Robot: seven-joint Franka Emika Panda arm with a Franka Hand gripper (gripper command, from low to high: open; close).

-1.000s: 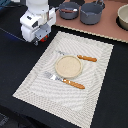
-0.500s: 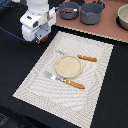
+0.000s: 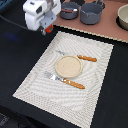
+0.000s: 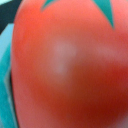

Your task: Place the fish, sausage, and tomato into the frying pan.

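My gripper (image 3: 48, 30) is at the exterior view's upper left, above the dark table just off the placemat's far corner. It is shut on the tomato (image 3: 48, 30), which shows as a small red spot under the white hand. In the wrist view the tomato (image 4: 65, 70) fills the frame, glossy red with green stem leaves at one edge. The frying pan (image 3: 69, 10) stands on the brown counter just to the exterior view's right of the gripper. The fish is not visible, and the sausage is in the frying pan.
A grey pot (image 3: 92, 13) stands beside the pan and a pale bowl (image 3: 123, 17) is at the far right. On the striped placemat (image 3: 35, 82) are a beige plate (image 3: 67, 66), an orange-handled knife (image 3: 86, 58) and a fork (image 3: 65, 81).
My gripper has moved a little up and toward the exterior view's right, nearer the pan, with the tomato in it. Nothing else has moved.
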